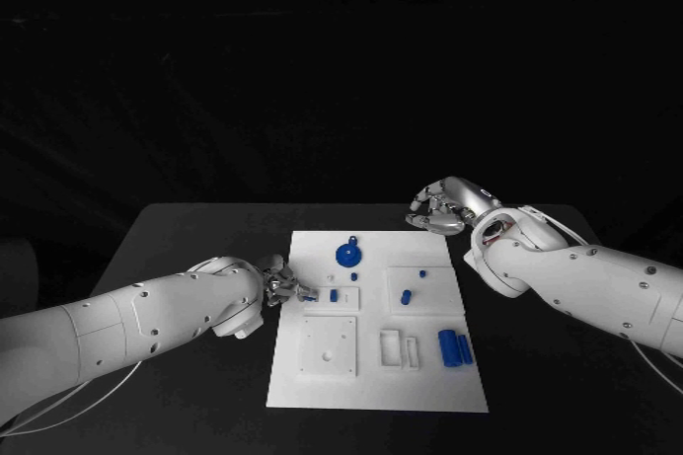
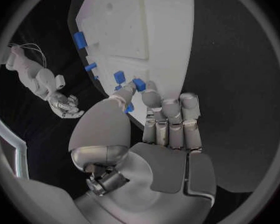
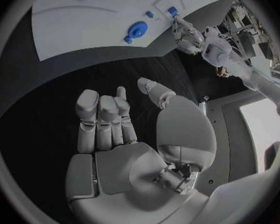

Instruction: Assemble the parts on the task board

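The task board (image 1: 377, 376) is a white plate in the middle of the table. Most small blue parts (image 1: 454, 347) stand seated on it, so much of the job looks done. The left hand (image 1: 285, 282) pinches one blue part at the board's left edge. The right hand (image 1: 444, 205) hangs past the far right corner, fingers loose, holding nothing.

A black table (image 1: 186, 238) carries a white task board (image 1: 427, 376) lying flat at its middle, long sides running from the near edge toward the far edge, with dark tabletop showing on either side.
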Robot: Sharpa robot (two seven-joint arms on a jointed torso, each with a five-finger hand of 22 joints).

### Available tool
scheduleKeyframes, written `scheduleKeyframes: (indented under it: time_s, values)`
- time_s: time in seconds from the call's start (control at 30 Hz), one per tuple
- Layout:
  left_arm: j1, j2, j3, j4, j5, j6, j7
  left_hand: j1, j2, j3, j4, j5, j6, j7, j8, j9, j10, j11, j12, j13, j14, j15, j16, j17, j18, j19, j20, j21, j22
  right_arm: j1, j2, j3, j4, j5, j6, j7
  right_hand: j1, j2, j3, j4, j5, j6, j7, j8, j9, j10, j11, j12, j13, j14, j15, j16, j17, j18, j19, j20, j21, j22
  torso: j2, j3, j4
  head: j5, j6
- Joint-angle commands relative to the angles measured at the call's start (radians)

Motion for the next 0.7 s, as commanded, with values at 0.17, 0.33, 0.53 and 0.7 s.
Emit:
scheduleKeyframes:
  time_s: [0.17,0.33,0.53,0.7]
  values:
    - [-0.012,0.004,-0.008,-0.001,0.039,0.065,-0.010,0.017,0.052,0.007,-0.057,0.080,-0.088,0.074,-0.025,-0.093,-0.001,0.013,0.009,-0.003,-0.001,0.011,0.007,-0.001,-0.011,-0.009,-0.115,-0.005,0.017,-0.001,0.000,0.000,0.002,0.000,0.005,0.008,-0.013,0.000,0.000,0.004,0.006,-0.004,0.007,-0.005,0.001,-0.008,0.002,-0.004,-0.001,0.010,0.000,-0.005,0.001,0.109,-0.001,-0.009,-0.005,0.008,0.000,0.0008,-0.0009,0.001,0.000]
    - [-0.012,0.004,-0.008,-0.006,0.056,0.045,-0.006,0.044,0.091,0.022,-0.124,0.146,-0.073,0.072,-0.021,-0.096,0.000,0.012,0.015,-0.005,0.000,0.010,0.011,-0.001,-0.011,-0.010,-0.114,-0.002,0.018,-0.001,-0.001,0.000,0.002,0.000,0.005,0.009,-0.013,0.000,0.000,0.004,0.006,-0.004,0.007,-0.006,0.001,-0.008,0.002,-0.004,-0.001,0.010,0.000,-0.005,0.002,0.109,-0.001,-0.009,-0.005,0.008,0.000,0.0003,-0.0009,0.001,0.002]
    - [-0.012,0.003,-0.008,-0.007,0.080,0.013,0.002,0.053,0.108,0.114,-0.191,0.087,-0.033,0.064,0.000,-0.085,0.014,0.004,0.016,-0.017,0.009,0.002,0.013,-0.005,-0.015,0.005,-0.113,-0.001,0.012,-0.001,-0.001,0.000,0.002,0.000,0.004,0.009,-0.014,0.000,0.000,0.004,0.006,-0.005,0.008,-0.006,0.001,-0.008,0.002,-0.004,-0.001,0.010,0.000,-0.005,0.002,0.109,-0.001,-0.009,-0.006,0.008,0.000,0.0000,0.0001,0.001,0.003]
    - [-0.012,0.002,-0.008,-0.003,0.105,-0.009,0.015,0.033,0.103,0.174,-0.202,0.083,-0.010,0.059,0.013,-0.075,0.024,0.000,0.017,-0.025,0.017,-0.001,0.015,-0.008,-0.015,0.015,-0.115,0.002,0.014,-0.001,-0.001,0.000,0.002,0.000,0.003,0.009,-0.014,0.000,0.000,0.004,0.006,-0.005,0.008,-0.006,0.001,-0.008,0.002,-0.004,-0.001,0.010,0.001,-0.005,0.002,0.109,-0.001,-0.009,-0.006,0.008,-0.001,-0.0001,0.0003,0.001,0.004]
